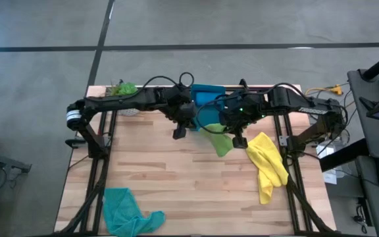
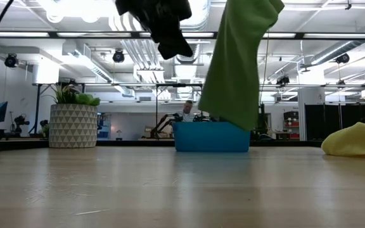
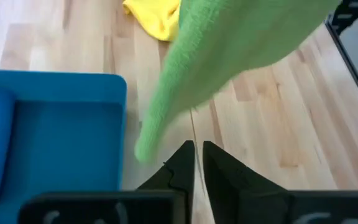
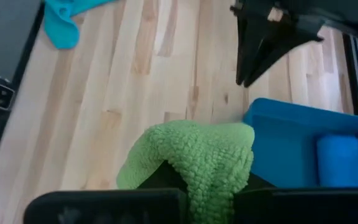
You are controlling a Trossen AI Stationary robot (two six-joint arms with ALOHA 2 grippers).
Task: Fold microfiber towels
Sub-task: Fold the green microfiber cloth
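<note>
Your right gripper [image 4: 191, 186] is pinching the fuzzy lime-green microfiber towel [image 1: 220, 139], which hangs below it, unfolded. Your left gripper [image 3: 194, 163], just beside that hanging cloth, has its fingers pressed together on nothing. A rolled blue towel [image 4: 339, 160] already sits in the blue plastic bin [image 4: 278, 140]. The crumpled yellow towel [image 1: 267, 164] and teal towel [image 1: 125, 209] remain unfolded.

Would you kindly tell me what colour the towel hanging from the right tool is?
Lime green towel; the low view shows it best.
</note>
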